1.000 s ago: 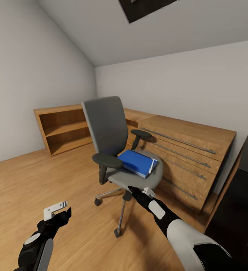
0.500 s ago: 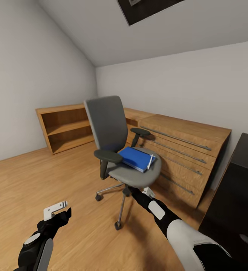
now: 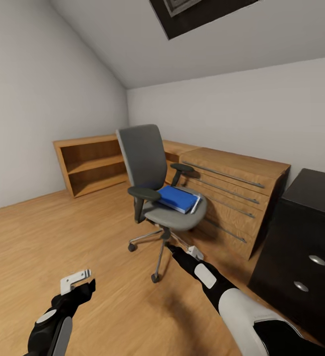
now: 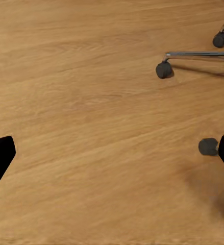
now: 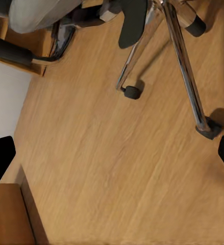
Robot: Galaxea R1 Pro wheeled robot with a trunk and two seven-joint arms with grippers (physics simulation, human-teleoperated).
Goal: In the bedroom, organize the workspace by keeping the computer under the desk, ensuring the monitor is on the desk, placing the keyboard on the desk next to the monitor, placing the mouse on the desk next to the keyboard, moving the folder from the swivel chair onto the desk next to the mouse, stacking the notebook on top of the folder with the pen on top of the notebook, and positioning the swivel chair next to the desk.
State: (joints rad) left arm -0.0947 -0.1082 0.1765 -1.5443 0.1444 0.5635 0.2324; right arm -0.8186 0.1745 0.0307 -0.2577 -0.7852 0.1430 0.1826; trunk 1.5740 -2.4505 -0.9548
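- Your swivel chair stands on the wood floor ahead, beside the low wood cabinets.
- The blue folder lies on its seat.
- Both your grippers, left and right, hang spread wide, holding nothing.

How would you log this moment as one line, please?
phase: approach | folder on swivel chair seat | left tool open, empty | right tool open, empty
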